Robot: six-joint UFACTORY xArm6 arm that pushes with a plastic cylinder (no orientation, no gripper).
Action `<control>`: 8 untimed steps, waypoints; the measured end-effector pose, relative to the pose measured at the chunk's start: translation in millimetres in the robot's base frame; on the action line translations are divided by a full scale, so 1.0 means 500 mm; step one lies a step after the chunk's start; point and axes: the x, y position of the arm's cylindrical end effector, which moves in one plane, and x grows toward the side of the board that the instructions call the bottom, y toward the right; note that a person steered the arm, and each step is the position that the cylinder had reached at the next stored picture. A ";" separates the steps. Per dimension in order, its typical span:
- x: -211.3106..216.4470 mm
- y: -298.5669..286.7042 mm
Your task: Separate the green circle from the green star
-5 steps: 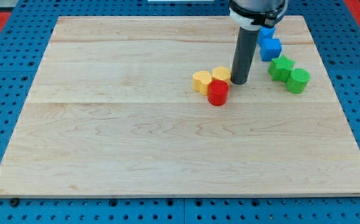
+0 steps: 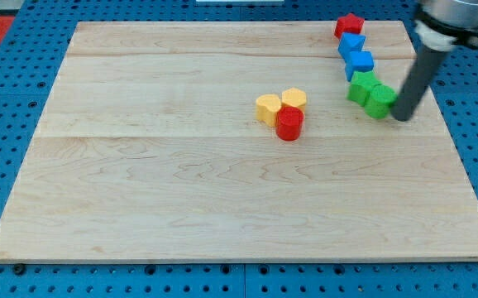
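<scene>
The green circle [image 2: 380,101] lies at the board's right, touching the green star [image 2: 361,87], which sits just up and to its left. My tip [image 2: 403,117] stands against the right side of the green circle. The dark rod rises from it toward the view's upper right.
A red star [image 2: 349,25] and two blue blocks [image 2: 351,43] [image 2: 359,63] form a line above the green star. Near the middle lie two yellow blocks [image 2: 268,108] [image 2: 293,98] and a red circle [image 2: 289,122], bunched together. The wooden board [image 2: 181,182] rests on a blue pegboard.
My tip moved from beside the yellow and red blocks to the right side of the green circle. Both green blocks shifted a little to the left, still touching.
</scene>
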 end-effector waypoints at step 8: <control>-0.130 -0.264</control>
